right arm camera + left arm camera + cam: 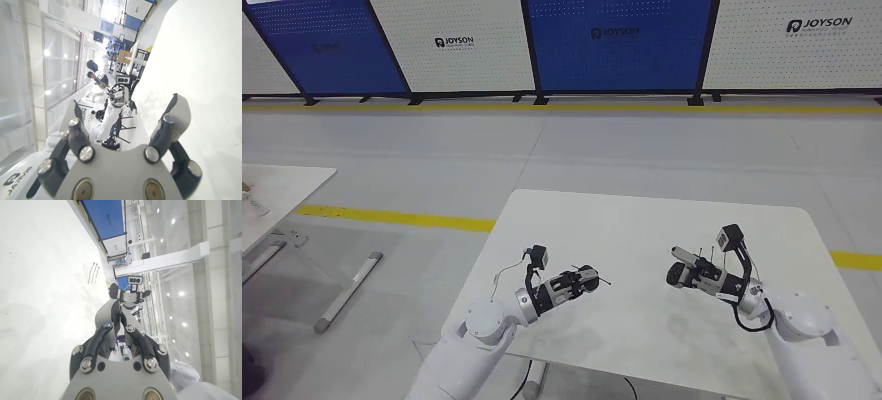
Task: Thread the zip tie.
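Black zip ties [93, 273] on table [37, 256], left gripper [116, 310] pressed together; right gripper [126, 103] spread

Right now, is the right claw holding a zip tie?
No, the right claw is open, with nothing between its fingers.

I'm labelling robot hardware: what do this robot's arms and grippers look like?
White, rounded shells cover the left arm and right arm. The left gripper and right gripper are silver-grey metal with black linkages, bright screws and dark-padded jaws. A black cable loops at the right wrist.
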Controlling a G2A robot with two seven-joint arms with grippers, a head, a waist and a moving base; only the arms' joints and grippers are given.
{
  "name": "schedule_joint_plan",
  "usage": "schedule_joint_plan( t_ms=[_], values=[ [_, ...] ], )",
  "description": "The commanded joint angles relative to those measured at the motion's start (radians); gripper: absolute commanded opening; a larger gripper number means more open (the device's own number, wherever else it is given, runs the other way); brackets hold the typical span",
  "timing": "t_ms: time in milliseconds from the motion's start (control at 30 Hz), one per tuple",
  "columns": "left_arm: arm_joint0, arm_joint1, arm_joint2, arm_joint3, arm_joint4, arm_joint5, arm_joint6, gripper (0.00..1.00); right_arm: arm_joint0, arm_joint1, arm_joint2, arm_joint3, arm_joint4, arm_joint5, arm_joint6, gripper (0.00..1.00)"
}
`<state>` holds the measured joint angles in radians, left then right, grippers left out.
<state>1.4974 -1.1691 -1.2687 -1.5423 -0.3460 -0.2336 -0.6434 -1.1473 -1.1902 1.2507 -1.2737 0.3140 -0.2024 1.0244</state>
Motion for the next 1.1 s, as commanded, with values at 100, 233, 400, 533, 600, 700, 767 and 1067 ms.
schedule_joint_plan(
  t_ms=[100,233,400,533,600,700,767,1067],
  values=[
    [-0.001,-0.007,0.025,-0.03,-0.084,0.004,0.011,0.0,0.0,0.0,0.0,0.0,0.0,0.0,0.0,1.0],
    [0.002,-0.01,0.043,-0.046,-0.113,-0.003,0.019,0.0,0.0,0.0,0.0,0.0,0.0,0.0,0.0,1.0],
    [-0.001,-0.01,0.048,-0.043,-0.09,0.005,0.039,0.0,0.0,0.0,0.0,0.0,0.0,0.0,0.0,1.0],
    [-0.001,-0.01,0.048,-0.043,-0.09,0.005,0.039,0.0,-0.001,0.0,-0.001,-0.004,-0.002,-0.002,-0.002,1.0],
    [-0.001,-0.01,0.048,-0.043,-0.09,0.005,0.039,0.0,-0.005,0.003,-0.01,-0.033,-0.047,-0.015,0.01,1.0],
    [-0.001,-0.01,0.048,-0.043,-0.09,0.005,0.039,0.0,0.0,0.019,0.008,-0.068,-0.128,-0.034,0.081,1.0],
    [-0.001,-0.01,0.048,-0.043,-0.09,0.005,0.039,0.0,0.0,0.036,0.048,-0.087,-0.157,-0.027,0.164,1.0],
    [-0.001,-0.01,0.048,-0.043,-0.09,0.005,0.039,0.0,0.022,0.095,0.105,-0.155,-0.271,-0.093,0.366,1.0]
  ],
)
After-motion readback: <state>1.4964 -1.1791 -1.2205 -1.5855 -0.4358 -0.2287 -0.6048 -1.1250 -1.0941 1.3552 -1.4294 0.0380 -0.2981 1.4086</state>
